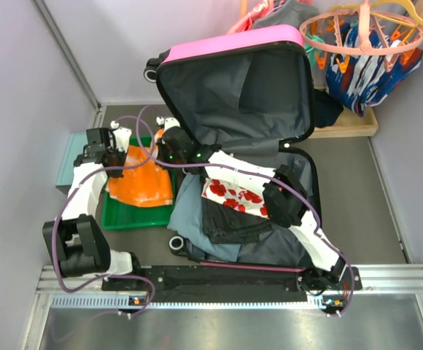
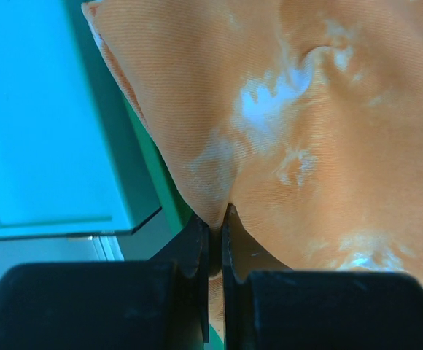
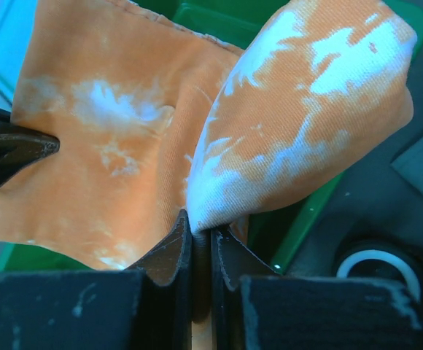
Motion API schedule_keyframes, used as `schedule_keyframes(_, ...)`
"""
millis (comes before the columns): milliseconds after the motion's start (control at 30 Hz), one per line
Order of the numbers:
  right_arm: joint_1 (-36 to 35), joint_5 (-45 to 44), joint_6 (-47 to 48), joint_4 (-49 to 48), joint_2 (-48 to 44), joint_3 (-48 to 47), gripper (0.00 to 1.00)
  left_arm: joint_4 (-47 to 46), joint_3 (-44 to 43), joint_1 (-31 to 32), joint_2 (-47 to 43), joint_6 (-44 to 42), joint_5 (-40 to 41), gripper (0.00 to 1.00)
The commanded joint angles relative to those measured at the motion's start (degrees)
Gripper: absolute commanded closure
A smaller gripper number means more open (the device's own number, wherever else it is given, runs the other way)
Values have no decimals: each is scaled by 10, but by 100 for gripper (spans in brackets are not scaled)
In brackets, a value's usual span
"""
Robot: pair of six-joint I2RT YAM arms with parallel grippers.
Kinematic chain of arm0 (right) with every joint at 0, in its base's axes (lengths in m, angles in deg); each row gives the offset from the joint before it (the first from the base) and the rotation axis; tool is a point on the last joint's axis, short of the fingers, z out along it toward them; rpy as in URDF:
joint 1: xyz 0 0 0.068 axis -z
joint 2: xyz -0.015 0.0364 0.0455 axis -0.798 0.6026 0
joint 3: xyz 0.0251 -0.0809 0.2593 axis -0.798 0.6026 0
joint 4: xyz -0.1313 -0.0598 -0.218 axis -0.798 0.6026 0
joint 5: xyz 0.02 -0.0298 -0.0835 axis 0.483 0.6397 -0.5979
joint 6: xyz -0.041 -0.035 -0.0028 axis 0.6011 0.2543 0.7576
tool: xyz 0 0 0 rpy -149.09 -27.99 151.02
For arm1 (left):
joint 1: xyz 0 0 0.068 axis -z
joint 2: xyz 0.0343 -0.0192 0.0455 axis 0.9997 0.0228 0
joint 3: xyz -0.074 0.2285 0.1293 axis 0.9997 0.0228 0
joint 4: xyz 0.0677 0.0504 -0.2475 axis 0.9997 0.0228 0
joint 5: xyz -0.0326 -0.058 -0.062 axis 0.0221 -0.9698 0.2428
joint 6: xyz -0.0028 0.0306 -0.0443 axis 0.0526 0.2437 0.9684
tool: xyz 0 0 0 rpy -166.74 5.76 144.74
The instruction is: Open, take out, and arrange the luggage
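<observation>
Far left, teal box (image 1: pixel 67 164), not involved. Left gripper (image 2: pixel 215 219) nipped narrow on a fold of the orange cloth (image 1: pixel 142 182) at its far-left corner; that arm doubles back from its near-left base, forearm leaning over the green tray (image 1: pixel 120 216). Cloth lies over the tray, white-blotched. Right gripper (image 3: pixel 200 227) likewise pinched tight on the cloth's right-hand fold; its arm stretches diagonally from the near-right base across the luggage (image 1: pixel 233 87). Luggage sits right of the tray, lid propped upright, lower half packed with clothes (image 1: pixel 226 219). Judged step: arranging a removed item. Next calls for settling the cloth flat inside the tray, both grips letting go together, then returning for another garment.
</observation>
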Motion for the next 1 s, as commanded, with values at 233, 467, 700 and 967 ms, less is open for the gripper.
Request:
schedule_keyframes(233,-6,-6,37,-13,46,-57,100,-126,13,-19,50,-13,42,100)
schedule_keyframes(467,-12,-57,109,-5,7,-43,44,-94,-11,-19,66,-6,36,52)
schedule_keyframes(700,-46,-155,222,-12,-71,-13,37,-73,-56,-18,17,13,36,48)
schedule_keyframes(967,-47,-155,175,-45,-245,150,73,-44,-36,48,-1,26,-214,70)
